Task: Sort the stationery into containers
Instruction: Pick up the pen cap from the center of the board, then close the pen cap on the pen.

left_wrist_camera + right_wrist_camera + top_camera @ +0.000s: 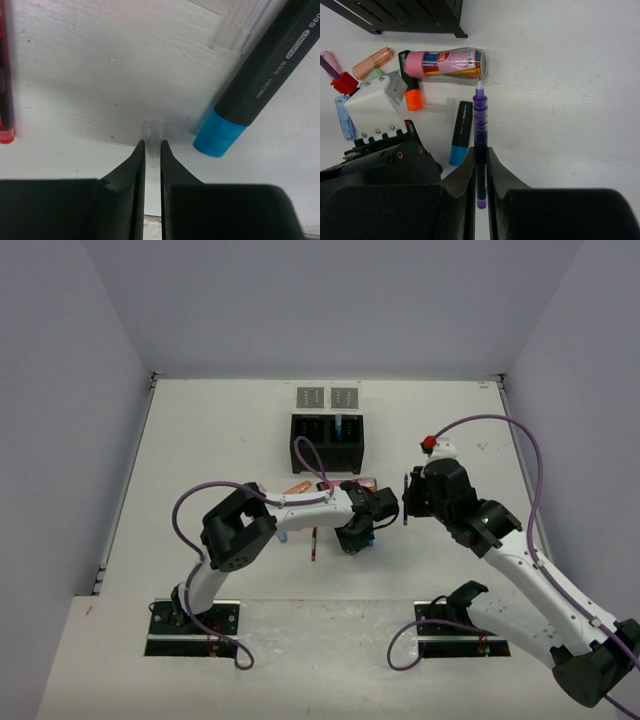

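Observation:
My left gripper [152, 146] is down at the table, shut on a small clear piece [152, 131] that pokes out past the fingertips. Beside it lie a dark highlighter with a blue cap [250, 80] and a red pen [6, 100]. My right gripper [480, 152] hangs above the table, shut on a purple pen [480, 115] whose tip points at a pink-gold tube [447, 63]. From above, the left gripper [355, 537] works at the edge of the stationery pile and the right gripper [407, 502] is just to its right. The black box [327, 443] stands behind them, two grey trays [327, 397] further back.
An orange highlighter [412, 97], a salmon one [372, 62] and a clear pen cap [440, 106] lie near the box's front. The left arm's wrist [372, 110] fills the lower left of the right wrist view. White walls enclose the table.

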Robot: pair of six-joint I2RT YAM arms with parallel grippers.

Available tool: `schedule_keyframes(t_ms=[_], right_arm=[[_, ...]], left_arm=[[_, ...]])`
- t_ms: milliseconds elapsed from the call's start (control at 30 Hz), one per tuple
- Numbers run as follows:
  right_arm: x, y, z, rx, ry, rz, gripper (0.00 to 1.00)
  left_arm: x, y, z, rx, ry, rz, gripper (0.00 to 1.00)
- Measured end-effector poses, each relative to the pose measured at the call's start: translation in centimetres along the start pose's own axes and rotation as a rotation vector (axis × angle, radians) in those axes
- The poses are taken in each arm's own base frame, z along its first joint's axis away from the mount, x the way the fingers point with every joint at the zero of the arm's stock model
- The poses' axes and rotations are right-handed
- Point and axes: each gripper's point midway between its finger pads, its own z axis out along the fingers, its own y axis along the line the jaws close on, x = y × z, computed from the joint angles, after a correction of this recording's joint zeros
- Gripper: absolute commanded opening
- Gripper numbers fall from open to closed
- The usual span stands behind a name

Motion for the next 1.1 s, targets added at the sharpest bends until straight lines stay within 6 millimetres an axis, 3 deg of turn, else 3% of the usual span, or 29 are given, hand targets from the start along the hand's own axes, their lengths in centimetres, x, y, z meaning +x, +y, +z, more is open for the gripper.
schedule_keyframes(t_ms=[233,400,500,667,800,933,1100], right_arm=[[0.4,1.9,-0.4,-0.121,0.002,-0.004,0.0],[1.9,4.7,-0.5,-0.319,0.004,0.002,0.0],[4.3,7.2,-0.2,-0.497,0.016,0.014,0.0],[9.5,11.1,-0.5,-0.717,0.068,0.003,0.0],[10.7,14.6,-2.5,-0.884,0.019,0.006,0.0],[9.4,16.8,-4.1,-0.968,-0.072,0.031,0.0],[7.6,17.5,-4.1,-0.956,-0.143,0.063,0.0]], left_arm=[[-0.9,1.3,0.0,0.026,-0.007,0.018,0.0],[-3.6,4.9,-1.1,0.015,-0.122,0.063,0.0],[-6.0,6.1,-4.1,0.087,-0.218,0.105,0.0],[-10.4,4.7,-13.2,0.359,-0.414,0.136,0.0],[-12.2,5.2,-18.6,0.539,-0.534,0.14,0.0],[-12.9,5.5,-21.2,0.623,-0.591,0.148,0.0],[-12.8,5.3,-21.6,0.653,-0.604,0.178,0.0]])
